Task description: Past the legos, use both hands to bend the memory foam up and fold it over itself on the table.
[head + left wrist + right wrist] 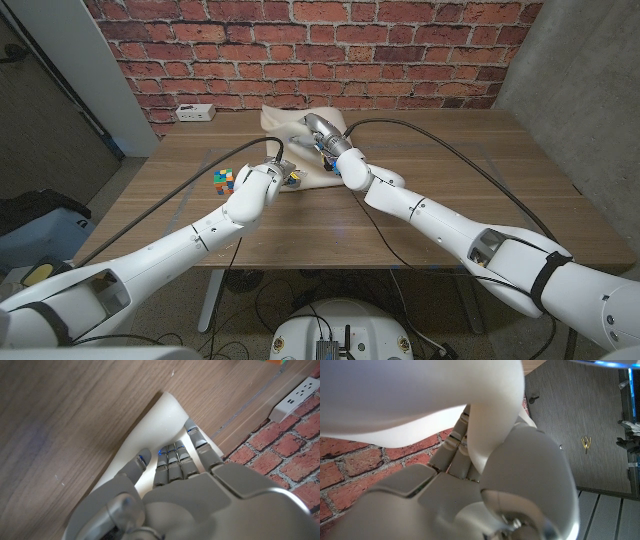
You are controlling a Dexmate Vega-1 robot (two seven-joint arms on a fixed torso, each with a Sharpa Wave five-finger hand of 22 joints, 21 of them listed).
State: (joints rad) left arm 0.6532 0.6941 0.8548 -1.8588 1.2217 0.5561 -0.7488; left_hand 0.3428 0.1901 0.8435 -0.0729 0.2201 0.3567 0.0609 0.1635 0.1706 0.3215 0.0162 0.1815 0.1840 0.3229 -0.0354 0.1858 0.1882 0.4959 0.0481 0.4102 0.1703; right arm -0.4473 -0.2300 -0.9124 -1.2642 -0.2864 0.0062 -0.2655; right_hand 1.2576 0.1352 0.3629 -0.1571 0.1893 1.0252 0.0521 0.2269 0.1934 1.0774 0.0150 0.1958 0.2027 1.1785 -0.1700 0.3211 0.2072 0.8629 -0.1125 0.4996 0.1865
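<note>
The cream memory foam (290,125) lies at the table's far middle, its far left part bent up. My left hand (283,172) is at the foam's near left corner. In the left wrist view its fingers (172,457) curl onto the foam (157,422) with the thumb beside them, gripping the edge. My right hand (324,134) holds the foam's raised far left part. In the right wrist view the foam (415,395) curves over that hand (485,485), pinched between thumb and fingers. Small coloured wires and parts show at my wrists.
A colour puzzle cube (222,179) sits left of my left hand. A white power strip (195,112) lies at the back left by the brick wall, also in the left wrist view (295,395). Bare wood table (450,170) spreads to the right and front.
</note>
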